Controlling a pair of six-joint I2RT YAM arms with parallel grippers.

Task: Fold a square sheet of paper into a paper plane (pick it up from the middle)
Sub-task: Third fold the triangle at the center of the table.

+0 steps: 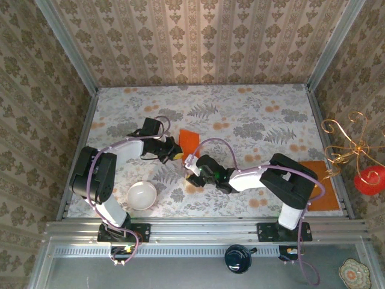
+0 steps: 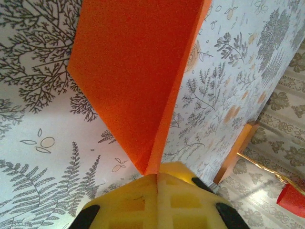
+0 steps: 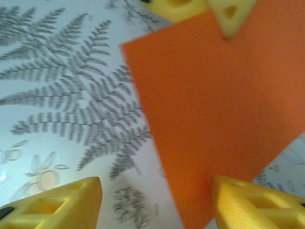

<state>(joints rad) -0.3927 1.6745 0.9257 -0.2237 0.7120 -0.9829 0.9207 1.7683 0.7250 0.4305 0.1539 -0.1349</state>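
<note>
One square sheet of paper (image 2: 133, 81): left hand (image 2: 157, 175) clenched on it, right hand (image 3: 155, 193) released; one white bowl (image 1: 142, 195).

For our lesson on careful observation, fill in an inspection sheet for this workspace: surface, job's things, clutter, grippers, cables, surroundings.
Surface: floral cloth, lying flat.
Job's things: orange sheet, bent along a crease, not yet a plane.
Clutter: white bowl near the left arm; brownish rectangle at the right edge.
Grippers: left gripper shut on the sheet's end; right gripper open, one finger at the sheet's edge.
Cables: purple cable looped along each arm.
Surroundings: patterned walls; gold wire ornament at the right.
</note>
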